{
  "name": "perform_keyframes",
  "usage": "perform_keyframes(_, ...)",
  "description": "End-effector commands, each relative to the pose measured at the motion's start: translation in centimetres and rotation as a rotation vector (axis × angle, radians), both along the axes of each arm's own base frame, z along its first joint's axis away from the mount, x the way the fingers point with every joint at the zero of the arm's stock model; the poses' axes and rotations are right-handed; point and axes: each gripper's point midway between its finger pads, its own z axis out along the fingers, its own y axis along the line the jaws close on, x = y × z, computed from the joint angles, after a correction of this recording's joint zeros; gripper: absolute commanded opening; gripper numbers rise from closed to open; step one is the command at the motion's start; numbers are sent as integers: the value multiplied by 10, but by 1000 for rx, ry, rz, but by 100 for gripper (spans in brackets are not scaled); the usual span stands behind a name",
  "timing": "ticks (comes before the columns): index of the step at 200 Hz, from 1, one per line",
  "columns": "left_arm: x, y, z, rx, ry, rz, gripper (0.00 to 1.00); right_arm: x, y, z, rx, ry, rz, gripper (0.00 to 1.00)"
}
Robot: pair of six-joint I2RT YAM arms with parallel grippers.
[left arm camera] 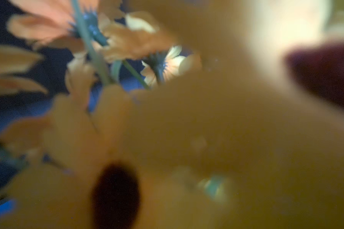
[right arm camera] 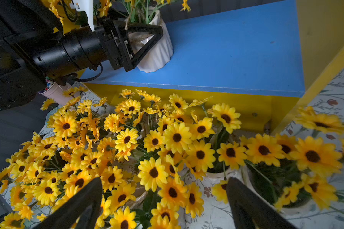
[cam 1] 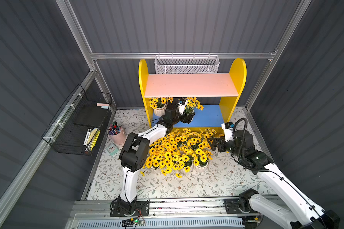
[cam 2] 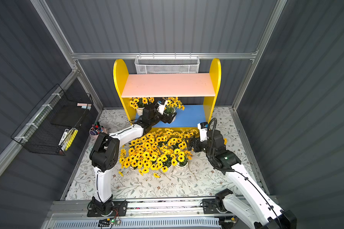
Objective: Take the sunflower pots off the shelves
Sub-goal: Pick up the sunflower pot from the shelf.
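Between the wide-set jaws of the left gripper (cam 1: pixel 191 118) stood one white ribbed sunflower pot (right arm camera: pixel 159 53), resting on the blue lower board (cam 1: pixel 207 117) of the shelves (cam 1: pixel 237 79); whether the jaws pressed on its wall could not be determined. Close above the gripper lay the pink upper board (cam 1: pixel 191 84), bare, and the pot's blooms rose close under it, so any lift before withdrawal was judged likely to catch or bend them. Blurred petals filled the left wrist view almost entirely, leaving that camera of little use for checking the grip. The near finger lay across the pot's upper half, and a hold placed that high on a glossy ribbed wall was judged liable to slip or tilt the pot. Just beside the left wrist stood a second pot (cam 1: pixel 159 111) on the same board, at risk of being knocked by a sideways swing. Beneath and beside the left forearm crowded the cluster of pots (cam 1: pixel 177 150) on the table (cam 1: pixel 187 188); a low retreat could sweep their flowers and topple several. Over that cluster's edge hung the right gripper (cam 1: pixel 211 143), jaws wide and empty, with little free space beneath it.
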Motion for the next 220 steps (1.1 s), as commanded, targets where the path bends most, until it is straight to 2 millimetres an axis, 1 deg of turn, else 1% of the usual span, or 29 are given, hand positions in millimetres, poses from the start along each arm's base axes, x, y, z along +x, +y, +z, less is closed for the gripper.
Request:
perform_keyframes(1, -9, 3, 13, -4, -1, -16, 0, 4, -8, 11, -12, -35, -38, 99)
perform_keyframes(22, -19, 0, 32, 4, -28, -41, 0, 10, -17, 15, -17, -36, -90, 99)
perform_keyframes(40, -34, -2, 54, 3, -71, -59, 0, 14, -24, 21, -5, -32, -121, 99)
perform_keyframes(61, -54, -9, 69, 1, -118, -80, 0, 19, -35, 26, 24, -41, -160, 99)
perform_keyframes(74, -64, -13, 69, 25, -141, -84, 0, 21, -42, 28, 43, -43, -183, 99)
perform_keyframes(79, -67, -15, 77, 21, -164, -83, 0, 22, -45, 28, 51, -40, -190, 99)
perform_keyframes(80, -68, -14, 69, 28, -154, -85, 0, 22, -45, 28, 53, -39, -192, 99)
perform_keyframes(82, -70, -14, 64, 32, -146, -86, 0, 22, -46, 28, 55, -39, -193, 99)
perform_keyframes(86, -72, -14, 63, 32, -151, -85, 0, 23, -48, 28, 58, -37, -198, 99)
perform_keyframes(103, -79, -16, 66, 11, -159, -88, 0, 24, -54, 29, 67, -34, -214, 99)
perform_keyframes(117, -92, -24, 67, 1, -155, -115, 0, 23, -60, 30, 64, -32, -235, 99)
perform_keyframes(134, -120, -41, 68, 31, -171, -161, 0, 23, -70, 31, 71, -20, -264, 99)
perform_keyframes(145, -139, -50, 74, 32, -191, -189, 0, 23, -79, 29, 79, -6, -288, 99)
perform_keyframes(158, -159, -56, 83, 20, -205, -208, 0, 23, -89, 25, 108, 22, -317, 99)
perform_keyframes(180, -202, -75, 95, 22, -229, -275, 0, 23, -108, 17, 176, 61, -365, 99)
perform_keyframes(194, -230, -86, 100, 29, -238, -315, 0, 24, -126, 13, 215, 78, -423, 99)
perform_keyframes(199, -239, -89, 101, 22, -236, -329, 0, 23, -126, 13, 247, 88, -413, 99)
perform_keyframes(205, -251, -94, 102, 16, -234, -349, 0, 22, -133, 12, 272, 90, -431, 99)
perform_keyframes(220, -278, -108, 98, 22, -229, -390, 0, 21, -150, 13, 324, 86, -477, 99)
